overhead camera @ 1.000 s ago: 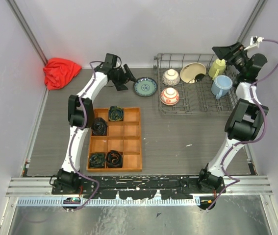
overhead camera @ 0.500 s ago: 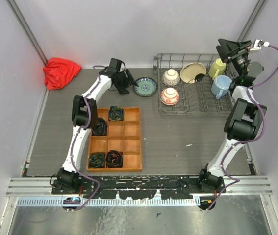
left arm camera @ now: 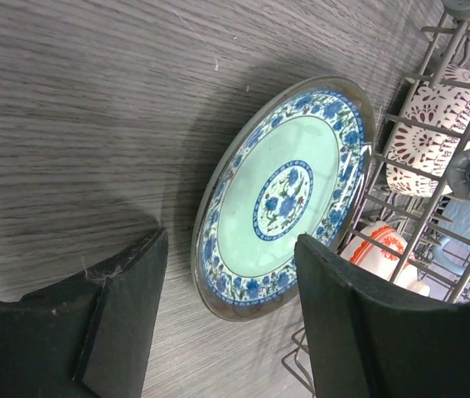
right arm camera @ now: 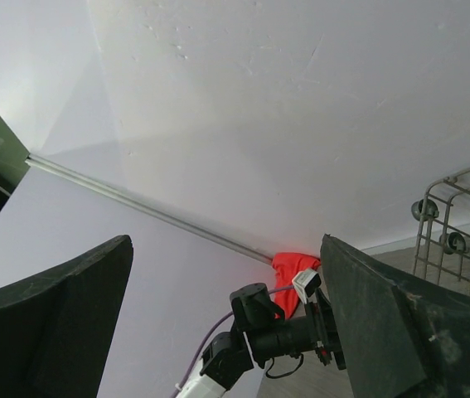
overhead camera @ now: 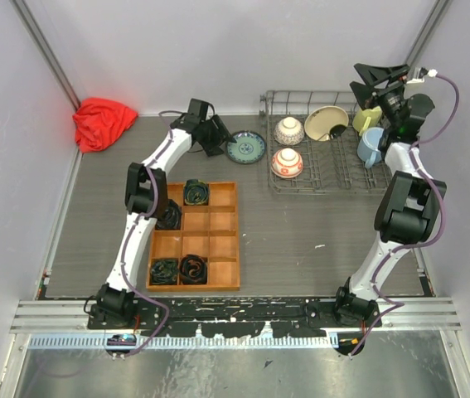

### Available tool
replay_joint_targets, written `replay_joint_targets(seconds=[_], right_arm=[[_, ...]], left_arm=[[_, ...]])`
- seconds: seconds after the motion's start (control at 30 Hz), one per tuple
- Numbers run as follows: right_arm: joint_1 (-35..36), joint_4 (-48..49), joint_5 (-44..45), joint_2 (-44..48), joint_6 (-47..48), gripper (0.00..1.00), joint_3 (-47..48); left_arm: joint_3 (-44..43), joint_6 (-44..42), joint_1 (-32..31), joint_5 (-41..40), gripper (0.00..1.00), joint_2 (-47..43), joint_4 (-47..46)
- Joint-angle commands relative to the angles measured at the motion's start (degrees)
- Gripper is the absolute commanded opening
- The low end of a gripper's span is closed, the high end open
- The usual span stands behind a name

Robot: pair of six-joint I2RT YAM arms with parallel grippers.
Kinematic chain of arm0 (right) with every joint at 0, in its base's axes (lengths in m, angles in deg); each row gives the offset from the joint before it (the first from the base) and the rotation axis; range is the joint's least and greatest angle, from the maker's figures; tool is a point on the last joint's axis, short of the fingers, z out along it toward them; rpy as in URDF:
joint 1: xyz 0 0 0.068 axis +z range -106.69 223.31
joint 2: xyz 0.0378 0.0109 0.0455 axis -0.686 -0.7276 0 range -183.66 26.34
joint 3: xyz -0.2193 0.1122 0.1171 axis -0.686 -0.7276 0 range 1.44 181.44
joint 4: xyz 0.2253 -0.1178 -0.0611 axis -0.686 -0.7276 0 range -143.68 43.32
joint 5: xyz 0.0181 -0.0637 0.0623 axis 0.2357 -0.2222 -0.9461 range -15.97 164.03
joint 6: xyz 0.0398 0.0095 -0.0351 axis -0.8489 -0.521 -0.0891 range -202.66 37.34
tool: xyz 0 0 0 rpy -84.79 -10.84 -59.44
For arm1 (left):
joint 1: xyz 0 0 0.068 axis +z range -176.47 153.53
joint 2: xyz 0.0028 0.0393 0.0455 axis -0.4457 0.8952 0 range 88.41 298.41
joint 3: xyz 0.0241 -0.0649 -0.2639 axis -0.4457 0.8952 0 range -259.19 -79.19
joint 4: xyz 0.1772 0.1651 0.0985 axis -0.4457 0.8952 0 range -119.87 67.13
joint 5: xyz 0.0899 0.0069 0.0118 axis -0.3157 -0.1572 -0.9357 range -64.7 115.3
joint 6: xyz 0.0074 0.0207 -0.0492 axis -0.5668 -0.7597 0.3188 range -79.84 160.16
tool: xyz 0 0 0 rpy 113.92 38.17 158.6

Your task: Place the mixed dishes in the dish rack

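Observation:
The small teal patterned plate (overhead camera: 245,148) lies flat on the table just left of the dish rack (overhead camera: 334,178). My left gripper (overhead camera: 220,135) is open and empty at the plate's left edge. In the left wrist view the plate (left arm camera: 288,191) lies between and beyond my open fingers (left arm camera: 127,315), with the gripper (left arm camera: 228,253) low over its near rim. In the rack are two white-and-red bowls (overhead camera: 289,130) (overhead camera: 288,162), the cream plate (overhead camera: 327,123), the pale yellow mug (overhead camera: 369,118) and the light blue cup (overhead camera: 373,145). My right gripper (overhead camera: 369,77) is open and empty, raised above the rack's back right.
A red cloth (overhead camera: 102,123) lies at the back left corner. An orange-brown wooden tray (overhead camera: 195,236) with dark rolled items sits to the right of the left arm. The right wrist view faces the back wall, with the rack's corner (right arm camera: 450,207) at its right edge.
My left gripper has moved right, closer to the teal plate. My right gripper has swung up and a little left above the rack's back right corner.

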State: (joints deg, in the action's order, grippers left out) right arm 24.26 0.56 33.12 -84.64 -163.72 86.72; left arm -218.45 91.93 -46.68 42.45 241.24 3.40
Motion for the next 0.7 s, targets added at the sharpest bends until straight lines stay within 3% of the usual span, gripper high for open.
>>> replay_joint_targets(seconds=[0.0,0.33,0.67], right_arm=[[0.0,-0.4,1.6,4.0,1.5,1.0,-0.1],[0.4,-2.5,0.8,4.7,2.8,1.0,-1.2],[0.5,-4.9,-0.3,5.0,4.2,0.99,-1.2]], left_arm=[[0.0,0.1,-1.3,-0.1,0.69,1.8,-0.8],[1.7,2.2,-1.9,-0.1,0.63,2.2,-3.2],[4.4,2.9,-1.9,-0.1,0.18,1.9,-5.0]])
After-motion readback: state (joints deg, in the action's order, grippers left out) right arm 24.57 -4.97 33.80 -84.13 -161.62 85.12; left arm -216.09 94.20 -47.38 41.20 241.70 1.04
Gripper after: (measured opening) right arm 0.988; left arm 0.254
